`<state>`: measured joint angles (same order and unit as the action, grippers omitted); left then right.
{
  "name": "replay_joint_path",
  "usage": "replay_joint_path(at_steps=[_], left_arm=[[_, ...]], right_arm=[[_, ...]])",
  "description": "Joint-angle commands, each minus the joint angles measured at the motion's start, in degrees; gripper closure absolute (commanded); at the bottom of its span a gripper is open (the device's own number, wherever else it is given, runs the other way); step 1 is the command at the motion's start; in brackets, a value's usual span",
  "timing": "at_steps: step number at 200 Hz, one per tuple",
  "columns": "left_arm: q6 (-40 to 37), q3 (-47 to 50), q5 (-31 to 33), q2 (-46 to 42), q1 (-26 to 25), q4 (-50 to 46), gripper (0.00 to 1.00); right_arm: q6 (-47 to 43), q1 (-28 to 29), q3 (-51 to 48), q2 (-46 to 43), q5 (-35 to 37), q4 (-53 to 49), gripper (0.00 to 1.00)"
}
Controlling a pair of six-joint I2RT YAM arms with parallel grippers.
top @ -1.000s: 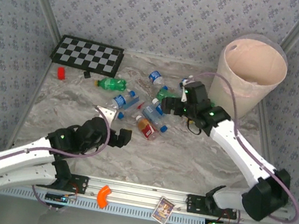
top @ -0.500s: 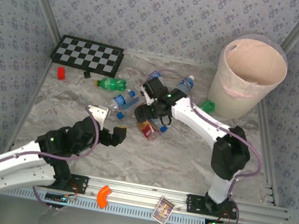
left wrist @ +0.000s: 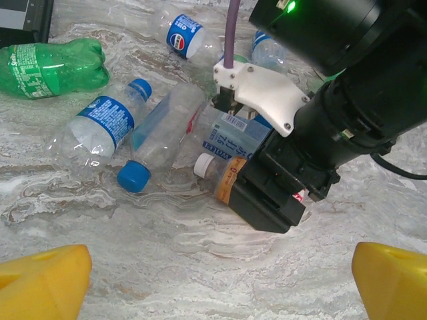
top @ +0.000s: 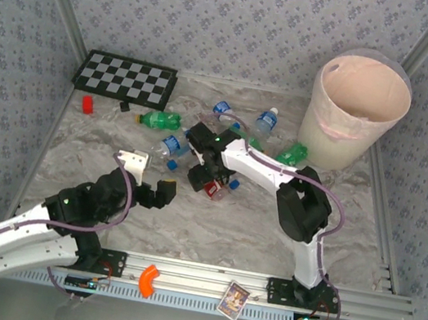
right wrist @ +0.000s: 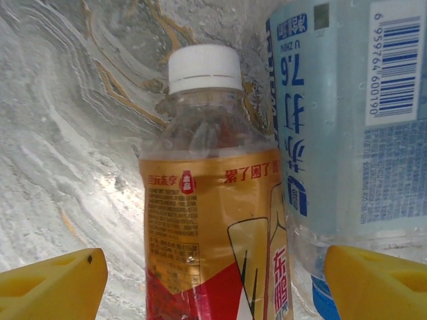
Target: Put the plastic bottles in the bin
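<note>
Plastic bottles (top: 160, 120), clear and green, on your marbled desk (top: 252, 225); right tool (right wrist: 213, 283) spread astride white-capped orange-labelled bottle (right wrist: 207, 200); left tool (left wrist: 217, 280) released.

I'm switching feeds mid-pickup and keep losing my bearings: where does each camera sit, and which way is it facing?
Top external: above and behind the arm bases, looking down over the table to the bin; both arms, left gripper, right gripper.
Left wrist: low over the table, facing the right gripper and orange-labelled bottle; own yellow fingertips at bottom corners.
Right wrist: close above that bottle; own yellow fingertips flank it.
Shared: both wrist views hold the orange-labelled bottle.
</note>
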<state>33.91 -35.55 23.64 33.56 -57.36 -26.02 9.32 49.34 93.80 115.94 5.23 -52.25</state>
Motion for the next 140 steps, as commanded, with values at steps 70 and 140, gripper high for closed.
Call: replay_joint_path(at_steps=[70,140], left_arm=[[-0.5,-0.44,0.95,-1.46,0.59,-1.48,0.0],[-0.25,-0.22,0.71,-1.81,0.81,-1.51,0.0]], right_arm=[[-0.27,3.26,2.18,6.58,0.13,-2.21,0.16],[0.5,4.09,1.82,4.08,0.87,-0.9,0.3]])
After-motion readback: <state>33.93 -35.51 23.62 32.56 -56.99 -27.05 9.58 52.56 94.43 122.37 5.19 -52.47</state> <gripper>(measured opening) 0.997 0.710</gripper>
